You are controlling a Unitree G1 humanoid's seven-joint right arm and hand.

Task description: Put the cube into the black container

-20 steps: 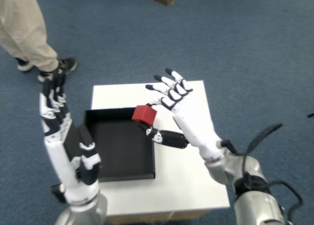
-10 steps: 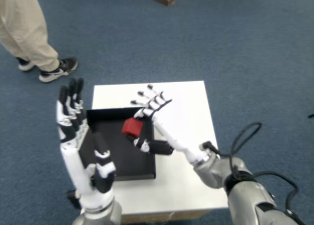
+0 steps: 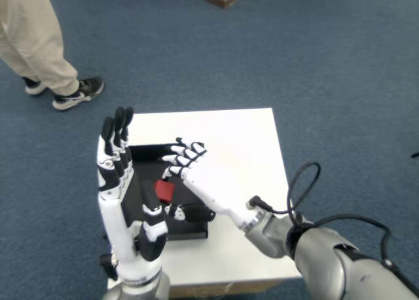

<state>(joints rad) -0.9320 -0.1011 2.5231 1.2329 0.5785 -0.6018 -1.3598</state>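
Observation:
The small red cube (image 3: 165, 190) is over the inside of the black container (image 3: 148, 153), pinched between the thumb and a finger of my right hand (image 3: 200, 182). The other fingers (image 3: 184, 152) of that hand are spread over the container's far right part. The thumb (image 3: 185, 213) sits just below the cube. I cannot tell whether the cube touches the container floor. My left hand (image 3: 123, 202) stands upright with straight fingers in front of the container's left half and hides it.
The container rests on the left side of a small white table (image 3: 249, 143) standing on blue carpet. A person's legs and a black shoe (image 3: 78, 93) are at the upper left, away from the table.
My right hand has carried the cube left and down, from above the container's right rim to above its inside. The left hand has shifted right, now covering the container's left half.

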